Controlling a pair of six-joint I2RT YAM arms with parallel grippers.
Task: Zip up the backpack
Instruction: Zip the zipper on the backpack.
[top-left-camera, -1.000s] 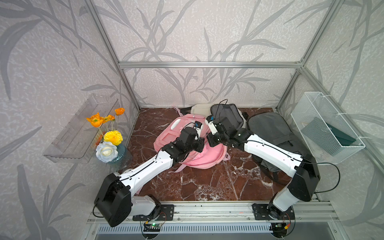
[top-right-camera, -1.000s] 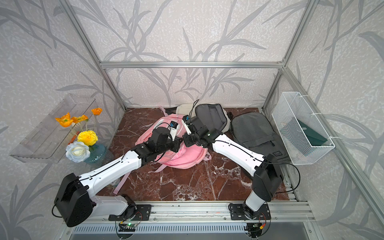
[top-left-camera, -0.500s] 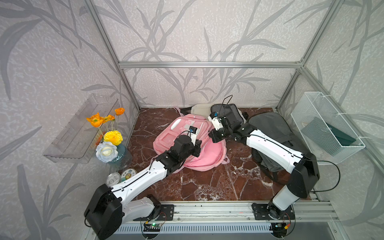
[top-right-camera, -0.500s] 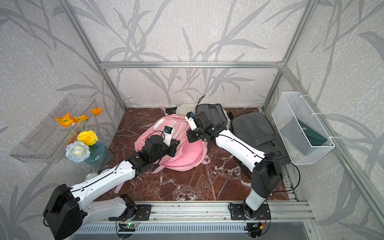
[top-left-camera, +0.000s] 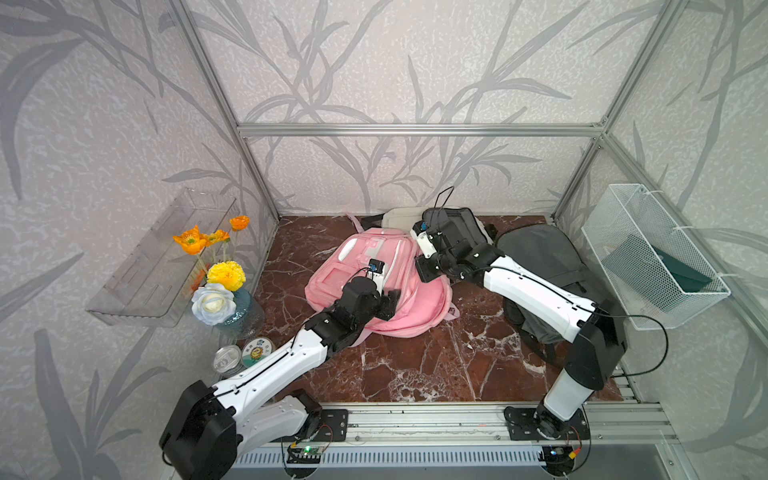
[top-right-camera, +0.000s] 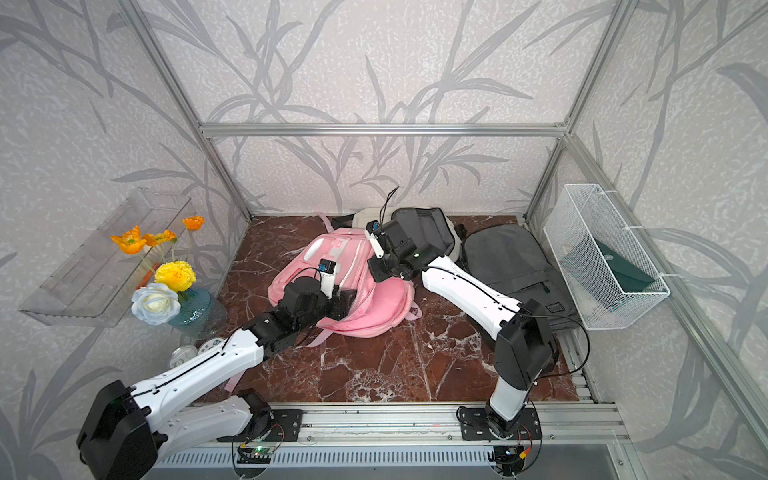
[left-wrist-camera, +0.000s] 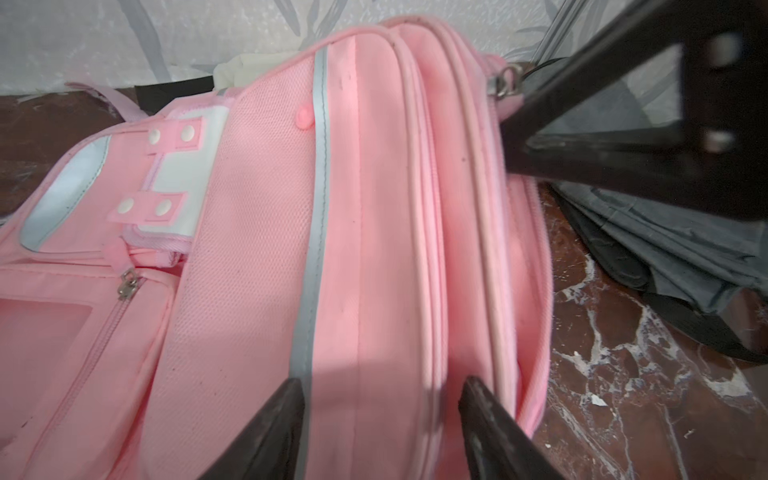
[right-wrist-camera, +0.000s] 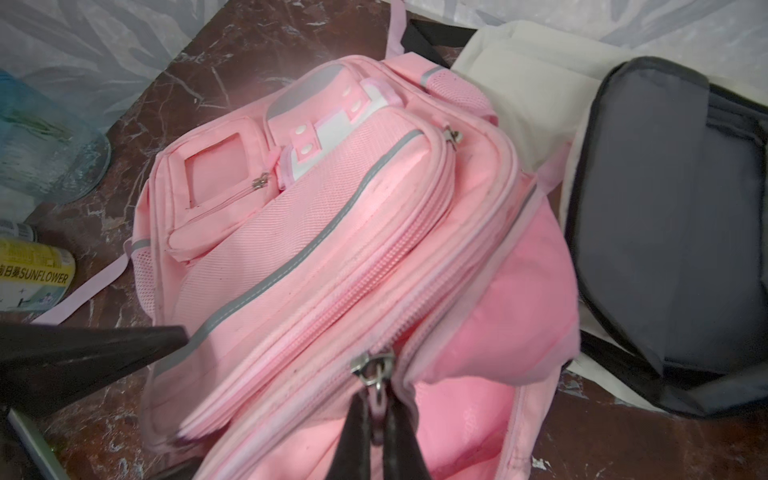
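Observation:
A pink backpack (top-left-camera: 419, 307) (top-right-camera: 374, 309) lies flat on the marble table. My right gripper (right-wrist-camera: 376, 399) is shut on the pink zipper pull (right-wrist-camera: 377, 376) of its main compartment, at the bag's far right edge (top-left-camera: 424, 270) (top-right-camera: 376, 270). On the gripper's side of the slider the opening gapes and shows pink lining (right-wrist-camera: 469, 411). My left gripper (left-wrist-camera: 380, 384) hangs open just above the bag's front panel (left-wrist-camera: 257, 232), holding nothing, in both top views over the bag's near half (top-left-camera: 388, 301) (top-right-camera: 345, 303). In the left wrist view the slider (left-wrist-camera: 505, 83) shows next to a right finger.
A grey backpack (top-left-camera: 540, 257) and a dark bag (top-left-camera: 461, 226) on a cream one lie behind and right of the pink one. A white wire basket (top-left-camera: 648, 257) hangs on the right wall. A flower vase (top-left-camera: 232, 307), tins (top-left-camera: 226, 359) and a clear shelf (top-left-camera: 166, 257) stand left.
My left gripper has let go of the backpack, opened and drawn back toward the front. My right gripper has carried the zipper pull toward the back right. The bag has settled flatter.

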